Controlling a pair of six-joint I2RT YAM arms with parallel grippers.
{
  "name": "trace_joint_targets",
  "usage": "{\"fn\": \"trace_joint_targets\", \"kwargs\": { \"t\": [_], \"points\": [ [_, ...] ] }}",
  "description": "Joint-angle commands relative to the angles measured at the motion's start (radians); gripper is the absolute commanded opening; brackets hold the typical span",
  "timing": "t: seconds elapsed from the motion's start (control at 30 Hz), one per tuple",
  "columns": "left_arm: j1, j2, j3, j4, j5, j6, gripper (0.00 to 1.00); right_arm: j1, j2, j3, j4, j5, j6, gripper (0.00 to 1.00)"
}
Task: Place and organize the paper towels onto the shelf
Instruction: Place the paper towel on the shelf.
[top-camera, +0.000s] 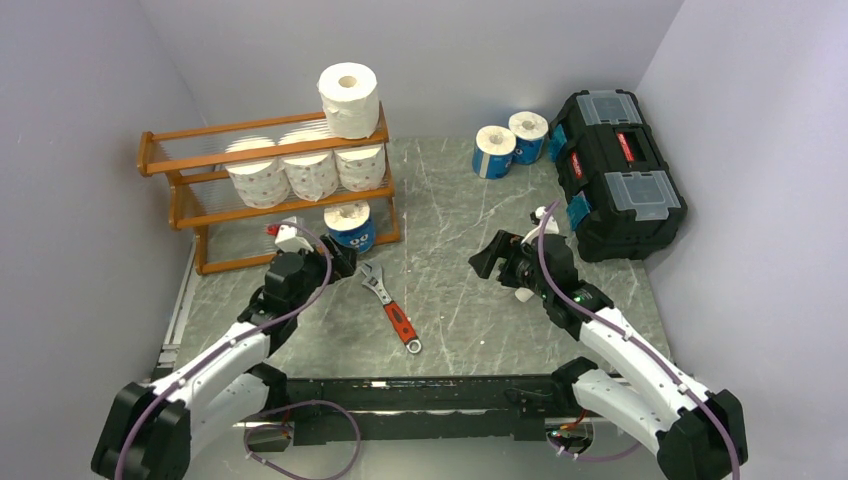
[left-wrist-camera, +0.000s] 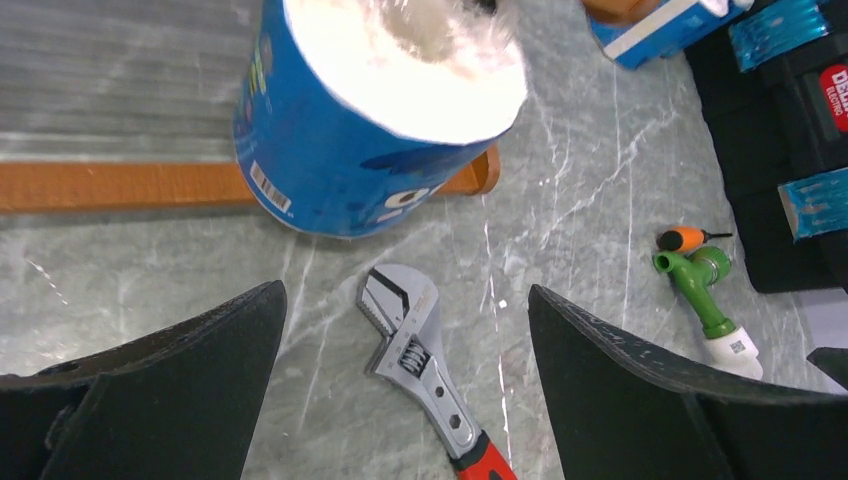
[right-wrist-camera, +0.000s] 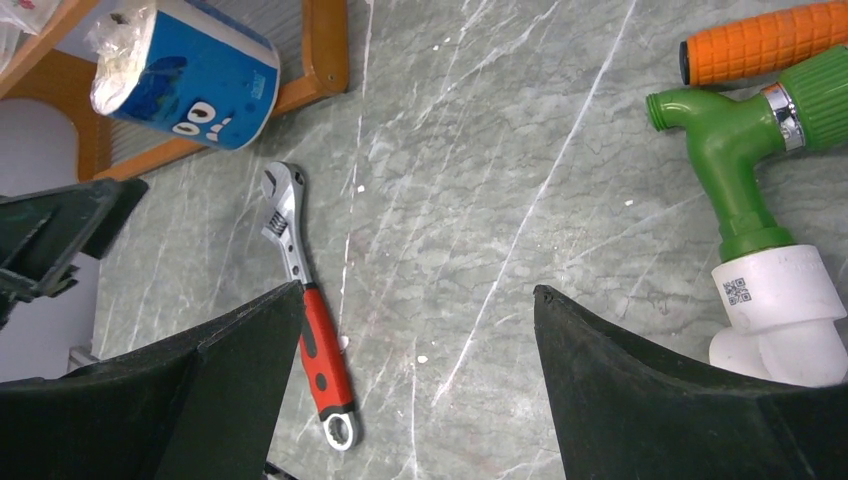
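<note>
left pincer (left-wrist-camera: 402, 300) held wide, empty | right pincer (right-wrist-camera: 418, 291) held wide, empty | blue-wrapped roll (left-wrist-camera: 340, 170) seemingly tilted at shelf (top-camera: 200, 158) rail | is to be squared gently before others are fetched

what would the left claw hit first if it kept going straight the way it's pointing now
Most likely the blue-wrapped roll by the shelf's bottom rail, dead ahead of the open left claw. The wrench lies lower, on the table, so depth is uncertain.

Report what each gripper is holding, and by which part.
Nothing is held. The left gripper stands open just short of the blue-wrapped roll, not touching it; the right gripper is open above the table.
</note>
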Motion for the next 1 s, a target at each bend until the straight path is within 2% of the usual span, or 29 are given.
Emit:
{"fn": "trace_joint_targets", "kwargs": {
  "t": [0.0,0.2,0.43,0.73,0.83,0.97],
  "points": [
    [0.010,0.074,-0.015,0.144,0.063,-0.071,0.96,-0.004,-0.025,0.000,0.031,-0.004,-0.013,0.87],
    [0.011,0.176,0.019,0.123,0.010,-0.071,0.94,-0.004,-0.034,0.001,0.023,0.005,-0.019,0.87],
    [0.011,0.282,0.053,0.180,-0.052,-0.024,0.93,-0.004,-0.035,-0.001,0.021,0.006,-0.021,0.87],
    [0.010,0.435,0.151,0.237,-0.049,-0.002,0.88,-0.003,-0.050,-0.007,0.007,0.017,-0.025,0.87],
    [0.012,0.485,0.190,0.245,-0.042,0.004,0.85,-0.004,-0.053,-0.008,0.005,0.022,-0.027,0.87],
    [0.012,0.538,0.216,0.262,-0.032,0.011,0.75,-0.004,-0.054,-0.005,-0.006,0.024,-0.029,0.87]
  ]
}}
